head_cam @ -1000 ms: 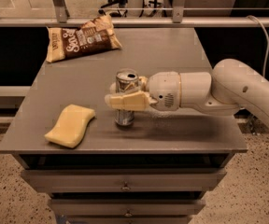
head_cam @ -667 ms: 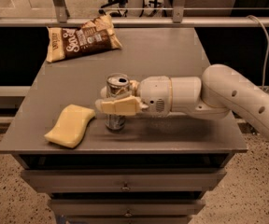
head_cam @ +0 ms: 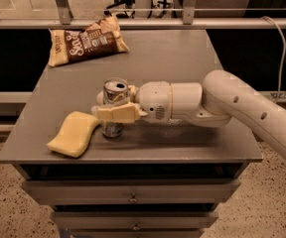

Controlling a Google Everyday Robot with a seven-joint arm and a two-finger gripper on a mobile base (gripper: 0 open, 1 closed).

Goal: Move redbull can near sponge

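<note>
The redbull can [head_cam: 114,92] is a slim silver can with a shiny top. It stands upright near the front of the grey table [head_cam: 173,58]. My gripper [head_cam: 112,108] reaches in from the right and is opening around the can, one cream finger [head_cam: 117,114] across its front. The pale yellow sponge [head_cam: 74,133] lies flat just left of the can, close to the table's front left edge. The near finger's tip almost touches the sponge's right end.
A brown snack bag [head_cam: 86,40] lies at the back left of the table. My white arm [head_cam: 242,103] crosses the right side of the table. Drawers [head_cam: 133,198] sit below the front edge. A rail runs behind the table.
My gripper has carried the can to the left, from the table's middle to right beside the sponge. The sponge and the bag have not moved.
</note>
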